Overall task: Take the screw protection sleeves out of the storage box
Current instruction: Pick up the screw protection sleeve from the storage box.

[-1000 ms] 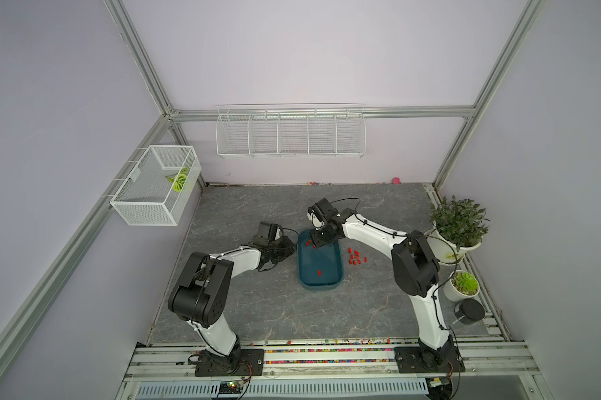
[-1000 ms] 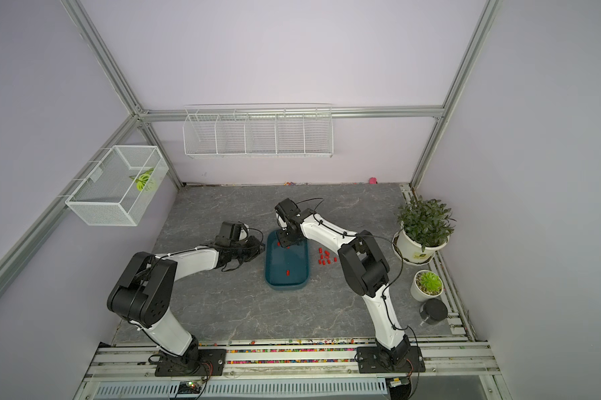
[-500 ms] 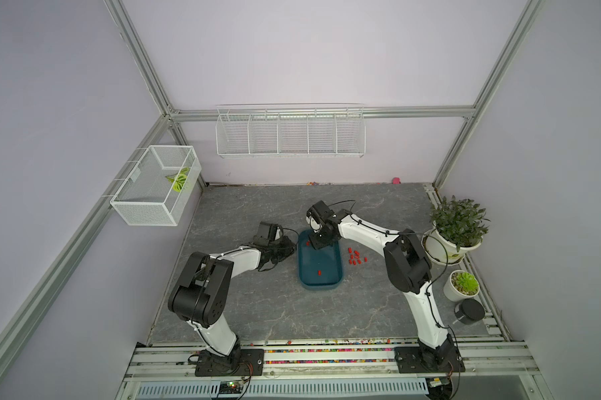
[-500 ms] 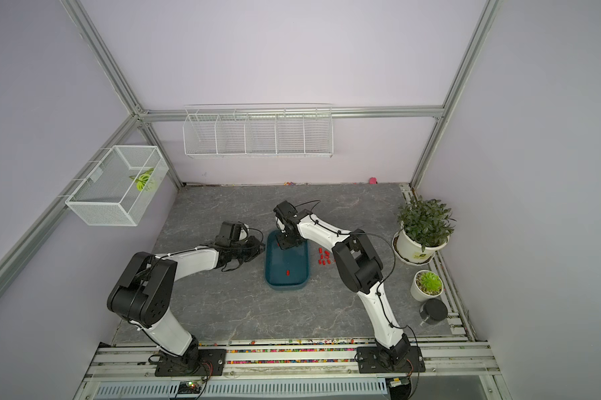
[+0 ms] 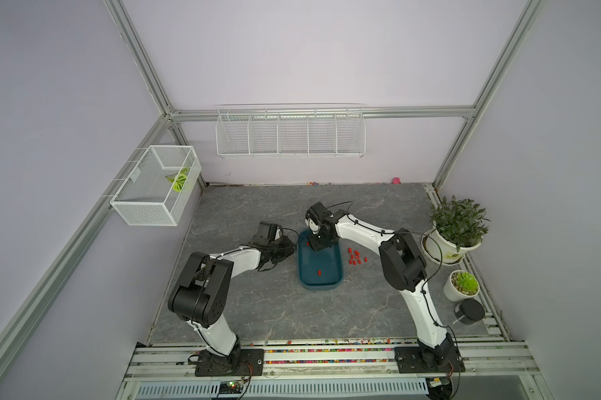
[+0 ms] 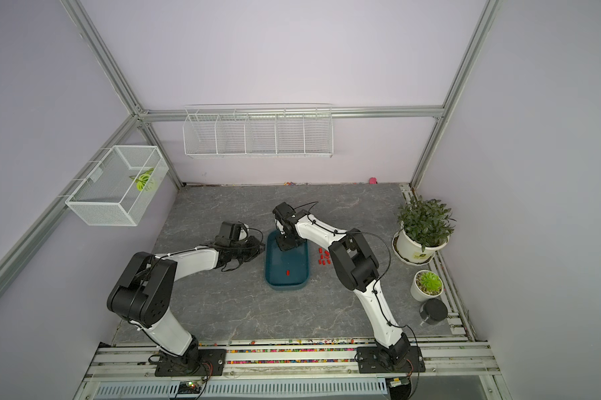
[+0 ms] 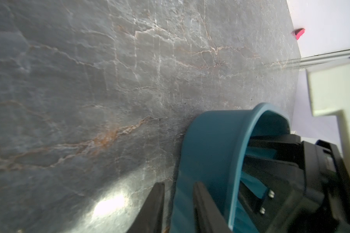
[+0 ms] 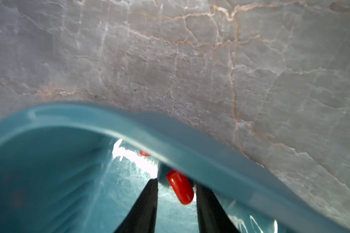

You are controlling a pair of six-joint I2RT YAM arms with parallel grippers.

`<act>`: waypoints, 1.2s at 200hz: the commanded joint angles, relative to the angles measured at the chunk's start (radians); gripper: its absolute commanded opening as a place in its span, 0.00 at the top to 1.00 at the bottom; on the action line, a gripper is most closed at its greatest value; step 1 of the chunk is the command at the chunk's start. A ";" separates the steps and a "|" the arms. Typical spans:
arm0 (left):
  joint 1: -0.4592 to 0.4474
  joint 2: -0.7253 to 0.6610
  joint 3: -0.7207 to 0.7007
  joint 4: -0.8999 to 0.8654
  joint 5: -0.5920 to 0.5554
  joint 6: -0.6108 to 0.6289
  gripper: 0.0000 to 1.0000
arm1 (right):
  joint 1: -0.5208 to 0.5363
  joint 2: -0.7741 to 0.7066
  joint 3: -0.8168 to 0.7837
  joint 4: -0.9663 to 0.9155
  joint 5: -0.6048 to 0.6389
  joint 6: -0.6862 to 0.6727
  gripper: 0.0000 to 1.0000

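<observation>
Worktop (image 5: 243, 311) carries storage box (image 5: 321, 285) mid-scene; left jaws part open beside its far-left wall. Most screw protection sleeves (image 5: 356, 257) already lie out, just right of the box. Two seen inside: right jaws, part open, straddle far sleeve (image 8: 180, 189), ungripped; near sleeve (image 5: 319, 273) untouched.

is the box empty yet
No, one red sleeve lies on the floor of the box in a top view.
</observation>
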 commanded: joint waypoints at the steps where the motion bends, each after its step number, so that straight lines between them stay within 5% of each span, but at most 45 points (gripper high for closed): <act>1: 0.006 0.009 0.016 0.008 0.011 0.013 0.68 | -0.005 0.033 0.031 -0.038 -0.012 -0.005 0.65; 240: 0.007 0.000 0.008 0.014 0.013 0.012 0.69 | 0.004 -0.011 -0.019 -0.020 -0.004 0.008 0.86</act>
